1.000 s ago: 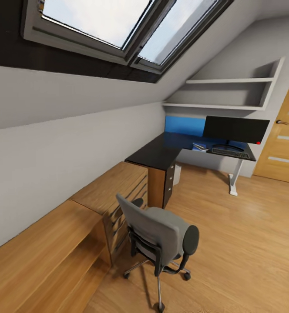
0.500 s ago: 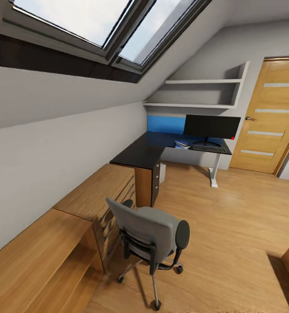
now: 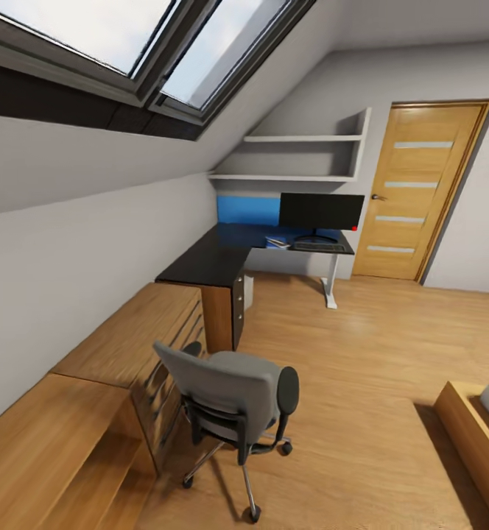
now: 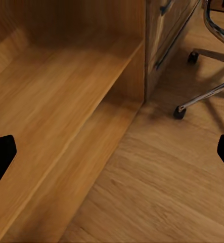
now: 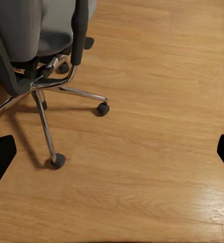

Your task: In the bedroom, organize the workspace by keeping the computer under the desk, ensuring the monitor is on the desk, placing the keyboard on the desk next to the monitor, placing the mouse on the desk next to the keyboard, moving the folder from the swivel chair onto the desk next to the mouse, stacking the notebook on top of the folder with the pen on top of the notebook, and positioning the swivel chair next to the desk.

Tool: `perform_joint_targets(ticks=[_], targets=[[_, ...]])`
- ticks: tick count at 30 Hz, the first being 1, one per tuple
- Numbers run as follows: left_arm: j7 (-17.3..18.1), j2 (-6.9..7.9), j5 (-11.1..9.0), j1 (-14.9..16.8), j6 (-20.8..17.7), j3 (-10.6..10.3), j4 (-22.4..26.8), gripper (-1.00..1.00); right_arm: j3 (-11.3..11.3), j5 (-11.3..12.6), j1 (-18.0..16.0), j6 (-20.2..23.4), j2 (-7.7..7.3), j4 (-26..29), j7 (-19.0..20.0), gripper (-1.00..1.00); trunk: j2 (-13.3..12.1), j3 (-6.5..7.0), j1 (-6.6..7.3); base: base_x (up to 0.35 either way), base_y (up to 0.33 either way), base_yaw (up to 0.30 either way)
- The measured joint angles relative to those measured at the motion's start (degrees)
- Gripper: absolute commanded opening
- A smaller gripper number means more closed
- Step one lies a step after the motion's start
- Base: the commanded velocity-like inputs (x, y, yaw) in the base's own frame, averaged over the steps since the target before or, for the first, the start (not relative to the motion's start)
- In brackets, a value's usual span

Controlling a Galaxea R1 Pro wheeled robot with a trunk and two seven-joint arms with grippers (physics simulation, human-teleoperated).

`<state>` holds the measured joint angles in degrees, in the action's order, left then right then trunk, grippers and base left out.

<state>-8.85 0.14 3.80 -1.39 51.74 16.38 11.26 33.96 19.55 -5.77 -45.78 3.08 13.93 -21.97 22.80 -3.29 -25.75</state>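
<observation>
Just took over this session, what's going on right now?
Nothing is being handled: both grippers are open and empty over the wood floor. The swivel chair stands close ahead beside the wooden dresser, away from the black desk. The monitor and keyboard already sit on the desk's far end, near the door.

Sloped grey walls, skylights, wooden floor, door
</observation>
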Motion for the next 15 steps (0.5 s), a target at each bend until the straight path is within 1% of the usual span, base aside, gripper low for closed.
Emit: perform_joint_targets(ticks=[3,9,12,15], targets=[[0.02,-0.02,0.03,0.0,0.0,0.01,-0.01,1.0,0.0,0.0,0.01,-0.01,0.0,0.0,0.0,1.0,0.0,0.0,0.0,0.0,0.14,-0.3],[0.04,-0.04,0.06,0.0,-0.01,0.02,-0.01,1.0,0.0,0.0,0.02,-0.02,0.0,-0.01,-0.01,1.0,0.0,0.0,0.0,0.003,0.063,-0.3],[0.04,-0.02,0.07,0.0,-0.03,0.01,0.0,1.0,0.0,0.0,0.03,-0.01,0.0,0.0,0.0,1.0,0.0,0.0,0.0,0.044,0.174,-0.3],[-0.01,-0.01,0.05,0.0,-0.06,-0.03,0.0,1.0,0.0,0.0,0.03,0.0,0.0,0.0,0.0,1.0,0.0,0.0,0.01,0.071,0.244,-0.3]])
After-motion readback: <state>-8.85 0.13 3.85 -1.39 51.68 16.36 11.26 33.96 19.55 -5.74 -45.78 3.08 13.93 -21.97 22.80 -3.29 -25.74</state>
